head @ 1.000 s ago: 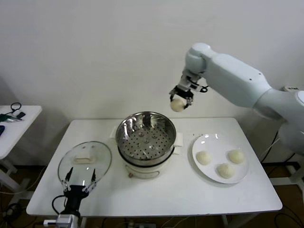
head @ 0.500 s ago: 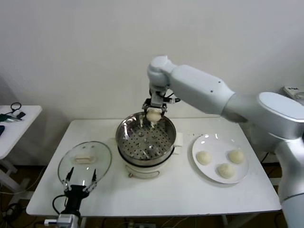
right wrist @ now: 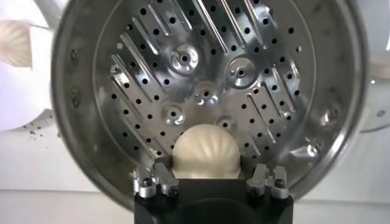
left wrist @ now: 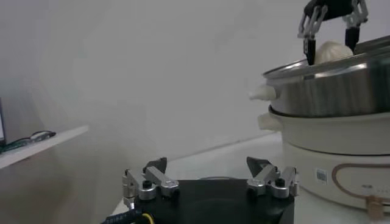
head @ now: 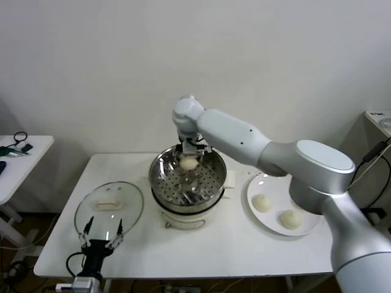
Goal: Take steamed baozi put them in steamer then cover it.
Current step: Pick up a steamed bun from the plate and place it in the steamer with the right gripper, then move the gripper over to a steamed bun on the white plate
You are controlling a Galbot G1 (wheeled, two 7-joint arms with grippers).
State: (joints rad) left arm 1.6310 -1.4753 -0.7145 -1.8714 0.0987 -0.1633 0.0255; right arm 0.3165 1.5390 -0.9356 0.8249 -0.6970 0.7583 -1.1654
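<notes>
My right gripper (head: 189,160) is shut on one steamed baozi (head: 189,163), a cream-white pleated bun, and holds it just inside the far rim of the shiny steel steamer (head: 160,183). The right wrist view shows the baozi (right wrist: 205,152) between my fingers, above the perforated steamer bottom (right wrist: 183,61). Three more baozi (head: 263,202) lie on the white plate (head: 266,183) to the right; my arm hides part of that plate. The glass cover (head: 125,204) lies flat on the table, left of the steamer. My left gripper (head: 104,224) waits open at the cover's near edge.
The steamer sits on a white electric pot base (left wrist: 332,152) at the table's middle. A small side table (head: 18,155) with cables stands at the far left. My right forearm reaches across above the plate and the steamer's right side.
My right arm has swung left from above the plate's far side to over the steamer and has come down with the baozi. The left arm has not moved.
</notes>
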